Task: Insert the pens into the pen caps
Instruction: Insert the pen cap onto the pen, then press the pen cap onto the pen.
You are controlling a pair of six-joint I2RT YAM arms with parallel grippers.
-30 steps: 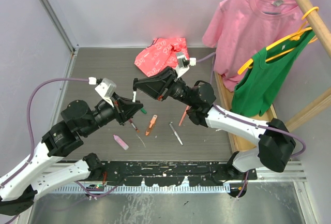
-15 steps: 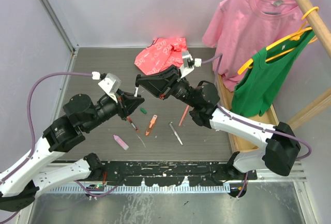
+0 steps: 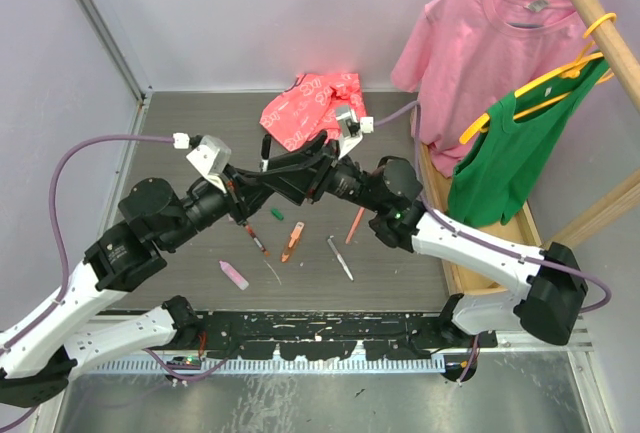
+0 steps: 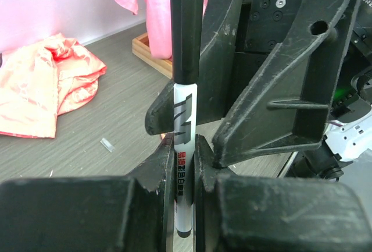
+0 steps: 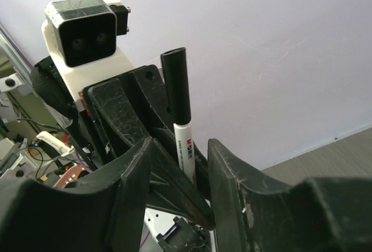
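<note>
My left gripper (image 4: 185, 154) is shut on a white marker (image 4: 185, 118) and holds it upright. A black pen cap (image 4: 186, 31) sits on the marker's top end. My right gripper (image 5: 181, 146) is open, its jaws standing apart on either side of the marker (image 5: 186, 147) and below the cap (image 5: 176, 86). In the top view both grippers meet above the table's middle, left gripper (image 3: 255, 199) and right gripper (image 3: 276, 169), with the marker (image 3: 264, 156) between them. On the table lie a dark red pen (image 3: 256, 242), an orange pen (image 3: 293, 241), a salmon pen (image 3: 355, 223), a pink highlighter (image 3: 233, 274) and a grey-white marker (image 3: 340, 258).
A small green cap (image 3: 277, 215) lies near the pens. A red patterned cloth (image 3: 310, 103) is bunched at the back. A pink shirt (image 3: 470, 43) and a green shirt (image 3: 510, 153) hang from a wooden rack (image 3: 600, 23) at the right.
The right gripper's jaws have opened off the black cap, which stays on the marker. Both arms shifted slightly; the left gripper still holds the marker.
</note>
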